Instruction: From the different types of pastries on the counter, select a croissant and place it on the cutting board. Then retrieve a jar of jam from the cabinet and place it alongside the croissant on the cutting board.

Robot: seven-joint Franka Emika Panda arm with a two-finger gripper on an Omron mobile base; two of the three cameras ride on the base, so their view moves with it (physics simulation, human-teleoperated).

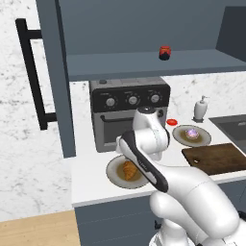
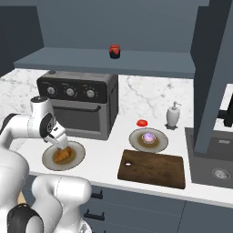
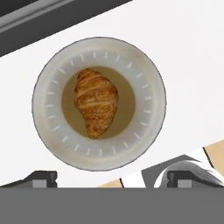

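Lying in the middle of its round plate (image 3: 48, 131) on the counter (image 3: 183, 57), the croissant (image 3: 96, 101) is seen below the gripper (image 3: 113, 178), whose fingers are spread wide and hold nothing.

a kitchen: toaster oven (image 2: 78, 103), sink (image 2: 214, 157), marble backsplash (image 2: 145, 93), slate-blue cabinet (image 1: 120, 33).

grey toaster oven (image 2: 78, 104) with three knobs against the marble backsplash (image 2: 145, 95), flat red disc (image 2: 143, 123) just beside a white soap dispenser (image 2: 173, 115), two round beige-rimmed plates (image 3: 144, 131) well apart, sink (image 2: 218, 170) at far right
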